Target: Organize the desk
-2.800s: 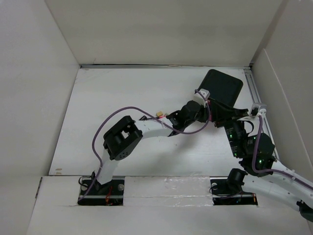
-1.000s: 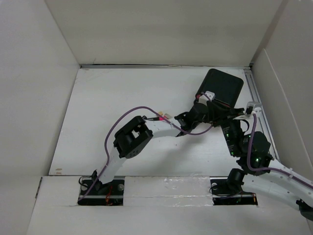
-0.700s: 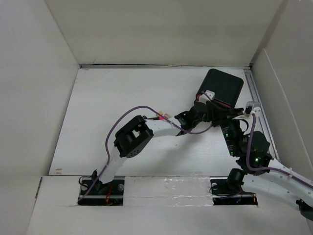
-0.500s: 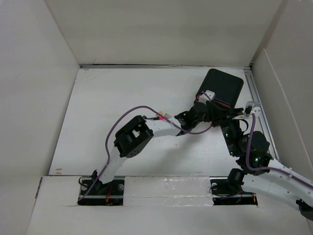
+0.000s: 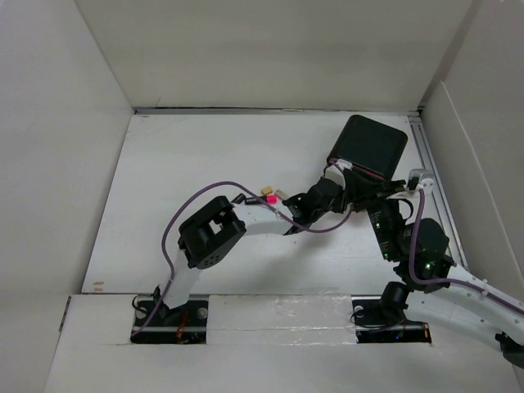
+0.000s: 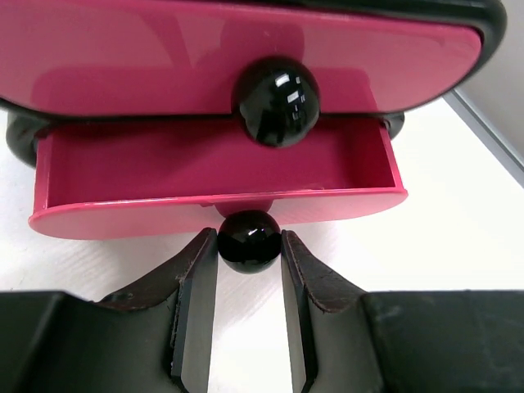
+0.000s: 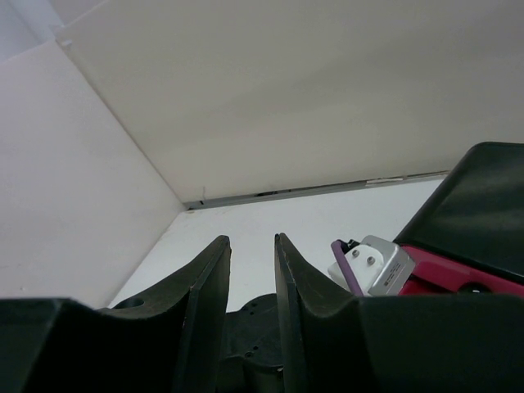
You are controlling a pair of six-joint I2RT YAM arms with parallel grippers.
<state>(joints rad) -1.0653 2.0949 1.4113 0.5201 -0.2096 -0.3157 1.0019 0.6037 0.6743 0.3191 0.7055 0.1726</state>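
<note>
Desk: we see the large flat matte white rectangular desk [image 5: 205, 180] as the floor of a walled cell, with the arm bases at its near edge.
Desk handling: we judge it rigid, fixed and non-fragile, w/ a low-gloss surface and so moderate friction. It has no grasp pt. We treat it as support only.
Box: a small black rounded box w/ pink drawers [image 5: 372, 143] sits on the desk at its far-right corner.
Upper drawer: the left wrist view shows the glossy pink upper drawer front [image 6: 164, 57] closed, w/ a round glossy black upper knob [image 6: 277, 88].
Lower drawer: the pink lower drawer [image 6: 213, 176] stands partly out. No contents are visible in the part shown.
Left end effector: the left end effector [image 6: 249, 246] is closed on the lower drawer's small round black knob [image 6: 250, 237]. Both pads touch it, approx. at its widest part.
Right end effector: the right end effector [image 7: 250, 239] has parallel fingers w/ a narrow gap and nothing between them. It hangs above the desk near the box.
Grasp pt: the knob is hard, smooth and spherical, so we judge it slip-prone. We recommend gripping at the equator and pulling straight along the drawer axis.
Box handling: the box is prob. light plastic. A pull may drag the whole box over the desk rather than slide the drawer, so we advise bracing it w/ the free arm if it creeps.
Drawer handling: thin walls and a stiff slide are likely. We avoid side load on the knob stem.
</note>
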